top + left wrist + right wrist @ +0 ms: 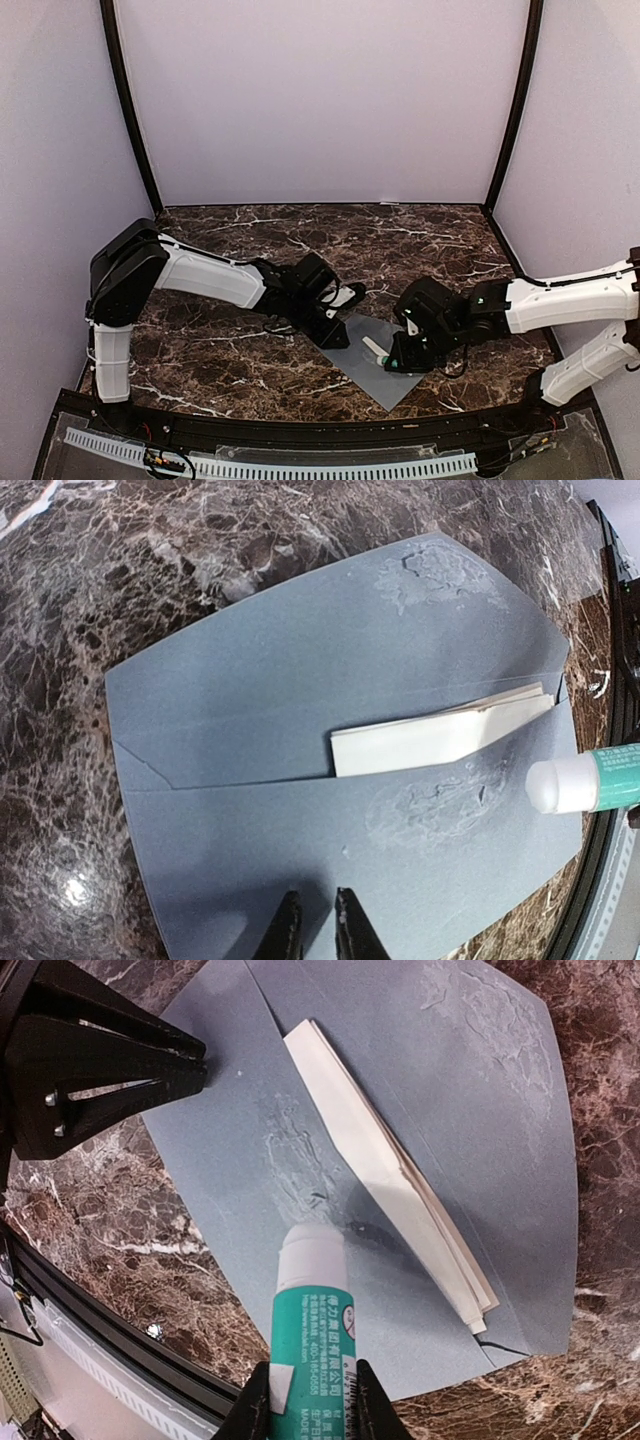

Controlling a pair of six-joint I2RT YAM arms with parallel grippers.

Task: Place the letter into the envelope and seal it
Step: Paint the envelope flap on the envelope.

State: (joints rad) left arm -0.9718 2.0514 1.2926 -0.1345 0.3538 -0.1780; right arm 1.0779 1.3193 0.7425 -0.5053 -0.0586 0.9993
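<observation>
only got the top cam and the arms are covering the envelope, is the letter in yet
observer: partly. the left wrist view shows the folded letter tucked into the envelope pocket, with its top edge sticking out of the opening.
operator: what's the right arm holding
observer: a green glue stick, cap off, clamped between the right fingers. its white tip is close over the envelope front, but i can't tell if it touches.
operator: any glue down already
observer: yes, there are shiny smears on the front just below the letter, and more near the tip of the open flap.
</observation>
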